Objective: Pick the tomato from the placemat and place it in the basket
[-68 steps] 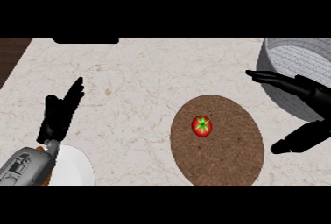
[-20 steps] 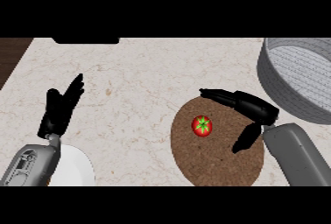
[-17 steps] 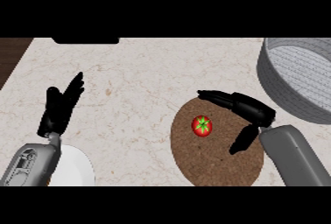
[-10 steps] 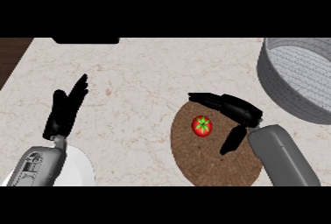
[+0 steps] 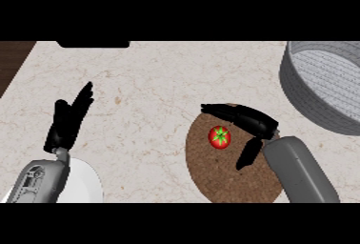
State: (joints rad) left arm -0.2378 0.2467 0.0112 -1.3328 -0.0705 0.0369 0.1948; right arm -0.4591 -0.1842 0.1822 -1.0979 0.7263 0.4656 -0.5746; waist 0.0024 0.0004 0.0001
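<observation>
A red tomato [image 5: 220, 137] with a green stem lies on the round brown placemat [image 5: 225, 178] at the lower middle right. My right hand [image 5: 255, 125] hovers just right of the tomato, open, fingers reaching over its top and thumb below right, not closed round it. The grey basket [image 5: 325, 81] stands at the right edge, cut off by the frame. Over at the left, my left hand [image 5: 68, 123] rests open with fingers pointing up.
A white plate [image 5: 84, 183] sits at the lower left, partly under my left forearm. A dark object [image 5: 93, 44] lies along the counter's far edge. A strip of brown floor [image 5: 13, 59] shows past the counter's left edge.
My right hand has moved left from beside the basket to the placemat, and its fingers now arch over the tomato. The left hand has barely shifted.
</observation>
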